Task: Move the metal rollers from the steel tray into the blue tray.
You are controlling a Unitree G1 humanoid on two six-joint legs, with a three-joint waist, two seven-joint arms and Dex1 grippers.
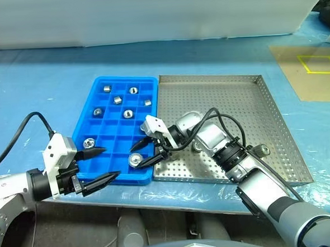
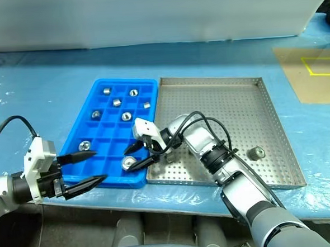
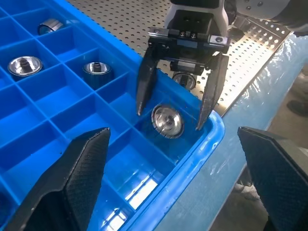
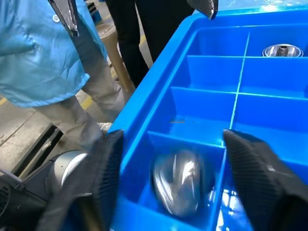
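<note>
The left gripper [image 1: 103, 163] hangs at the near left corner of the blue tray [image 1: 92, 125], fingers spread and empty. The right gripper [image 1: 149, 152] reaches over the tray's right edge, fingers parted on either side of a flanged roller [image 1: 135, 159] lying free in a near-row compartment. Other metal rollers [image 1: 117, 99] sit in farther compartments. Two rollers remain on the steel tray [image 1: 253, 104].

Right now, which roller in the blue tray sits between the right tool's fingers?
The flanged disc in the blue tray's near corner compartment beside the steel tray; the right tool straddles it, open. The others lie farther back.
</note>
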